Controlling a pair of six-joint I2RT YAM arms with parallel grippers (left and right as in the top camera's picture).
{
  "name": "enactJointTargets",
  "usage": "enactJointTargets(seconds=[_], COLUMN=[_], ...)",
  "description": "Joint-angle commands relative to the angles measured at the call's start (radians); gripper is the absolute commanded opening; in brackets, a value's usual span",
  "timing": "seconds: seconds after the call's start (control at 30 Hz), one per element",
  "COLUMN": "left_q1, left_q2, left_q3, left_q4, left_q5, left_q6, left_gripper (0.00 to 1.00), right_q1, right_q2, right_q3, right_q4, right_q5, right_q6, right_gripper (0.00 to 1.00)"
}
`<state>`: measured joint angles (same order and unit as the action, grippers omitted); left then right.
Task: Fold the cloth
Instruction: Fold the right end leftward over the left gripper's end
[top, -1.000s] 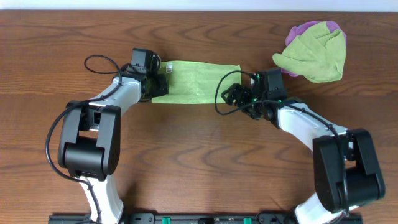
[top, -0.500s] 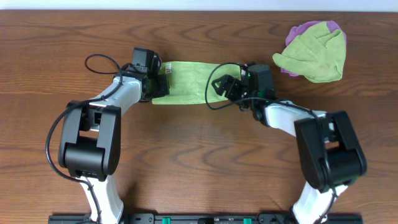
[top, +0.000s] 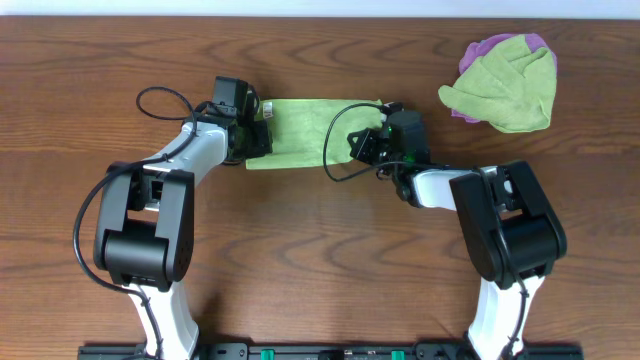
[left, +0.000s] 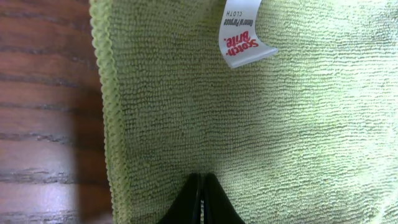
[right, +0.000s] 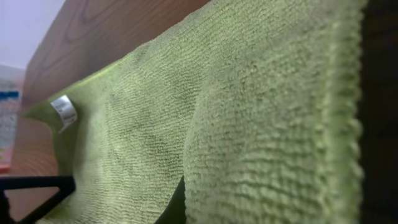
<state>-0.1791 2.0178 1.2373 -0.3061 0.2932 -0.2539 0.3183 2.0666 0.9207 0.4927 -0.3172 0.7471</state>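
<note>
A light green cloth (top: 300, 130) lies as a long folded strip on the wooden table (top: 320, 240). My left gripper (top: 258, 137) sits at the strip's left end. In the left wrist view its tips (left: 202, 180) are shut on the cloth (left: 280, 124), near the white label (left: 239, 34). My right gripper (top: 362, 142) is at the strip's right end. In the right wrist view it (right: 180, 199) is shut on a raised fold of the cloth (right: 261, 124), which hides most of the fingers. The label (right: 63, 112) shows far off.
A crumpled pile of a green cloth (top: 505, 88) over a purple one (top: 492, 46) lies at the back right of the table. Both arm bases stand at the front edge. A black cable (top: 150, 98) loops near the left arm.
My right gripper has moved left onto the cloth's right end and gone from open to shut on it. The left gripper has stayed put.
</note>
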Motion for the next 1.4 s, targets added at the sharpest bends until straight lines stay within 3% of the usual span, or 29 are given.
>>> enactJointTargets(seconds=[0.0, 0.17, 0.53, 0.97, 1.37], left_q1=[-0.006, -0.006, -0.005, 0.005, 0.137], left_q2=[0.022, 0.022, 0.010, -0.154, -0.401], left_q3=[-0.017, -0.017, -0.015, 0.005, 0.006], left_q4=[-0.034, -0.034, -0.034, -0.077, -0.162], left_q5=[0.020, 0.034, 0.048, 0.047, 0.038], left_q6=[0.014, 0.014, 0.011, 0.011, 0.011], left_gripper=[0.06, 0.05, 0.06, 0.05, 0.06], right_q1=[0.009, 0.041, 0.150, 0.225, 0.273], right_q2=[-0.057, -0.143, -0.157, -0.090, 0.001], right_q3=[-0.013, 0.011, 0.247, 0.318, 0.379], right_q4=[-0.019, -0.062, -0.348, -0.372, -0.390], right_q5=[0.035, 0.036, 0.085, 0.081, 0.090], right_q6=[-0.108, -0.201, -0.408, -0.435, -0.465], right_gripper=[0.02, 0.02, 0.01, 0.01, 0.01])
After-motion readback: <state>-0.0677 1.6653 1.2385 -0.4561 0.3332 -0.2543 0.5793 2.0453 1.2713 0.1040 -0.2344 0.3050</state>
